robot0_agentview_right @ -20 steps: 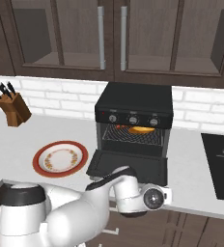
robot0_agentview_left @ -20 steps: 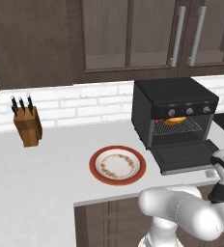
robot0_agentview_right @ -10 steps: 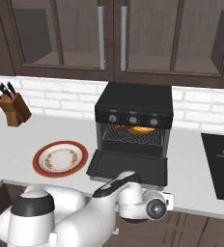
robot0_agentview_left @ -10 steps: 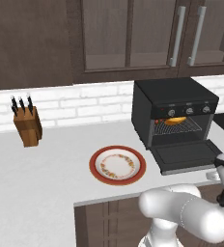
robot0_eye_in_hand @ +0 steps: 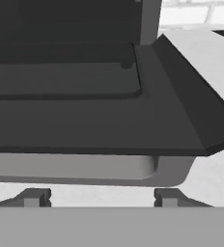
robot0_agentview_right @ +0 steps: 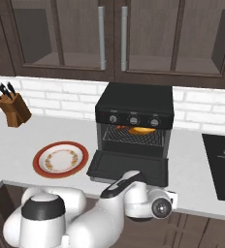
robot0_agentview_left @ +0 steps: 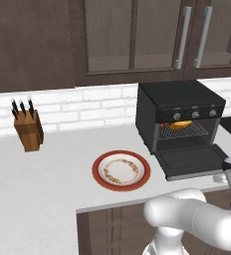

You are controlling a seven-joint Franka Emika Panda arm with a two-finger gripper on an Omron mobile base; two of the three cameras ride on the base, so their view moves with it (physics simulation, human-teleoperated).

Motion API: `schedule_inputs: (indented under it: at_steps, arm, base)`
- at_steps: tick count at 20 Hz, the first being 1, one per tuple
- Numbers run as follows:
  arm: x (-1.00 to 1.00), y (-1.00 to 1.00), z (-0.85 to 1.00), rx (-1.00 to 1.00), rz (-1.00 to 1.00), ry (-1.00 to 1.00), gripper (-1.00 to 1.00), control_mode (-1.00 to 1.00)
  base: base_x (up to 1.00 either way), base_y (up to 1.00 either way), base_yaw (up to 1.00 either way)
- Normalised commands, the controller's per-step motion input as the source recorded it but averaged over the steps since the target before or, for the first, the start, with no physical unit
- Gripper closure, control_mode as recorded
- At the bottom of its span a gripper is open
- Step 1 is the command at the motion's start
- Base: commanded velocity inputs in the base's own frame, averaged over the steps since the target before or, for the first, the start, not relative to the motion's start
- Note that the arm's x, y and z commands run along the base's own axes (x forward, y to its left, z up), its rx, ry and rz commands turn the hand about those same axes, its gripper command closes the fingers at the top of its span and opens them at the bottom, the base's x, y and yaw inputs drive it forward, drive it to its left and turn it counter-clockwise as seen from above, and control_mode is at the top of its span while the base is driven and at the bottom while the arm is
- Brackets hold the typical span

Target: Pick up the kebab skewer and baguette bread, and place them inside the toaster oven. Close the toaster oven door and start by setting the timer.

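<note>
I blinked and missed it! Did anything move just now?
The gripper slid a little down and right, by the front edge of the open door. It grabbed nothing. Bread in the oven, plate and knife block stayed put.

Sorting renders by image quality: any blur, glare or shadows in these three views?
Left base view: sharp, even light, no visible shadow around the red-rimmed round plate. Right base view: crisp, no glare on the boxy black toaster oven. Hand view: its dropped black door looms close, soft-edged and flatly shaded.
</note>
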Motion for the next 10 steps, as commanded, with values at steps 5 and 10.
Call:
schedule_inputs:
  at_steps: [5,10]
  arm:
    - [0.19,0.0,-0.01,0.01,0.0,-0.03,-1.0,-1.0]
    - [0.28,0.0,0.07,0.0,0.0,-0.07,-1.0,-1.0]
  base:
    - [0.0,0.0,0.0]
    - [0.0,0.0,0.0]
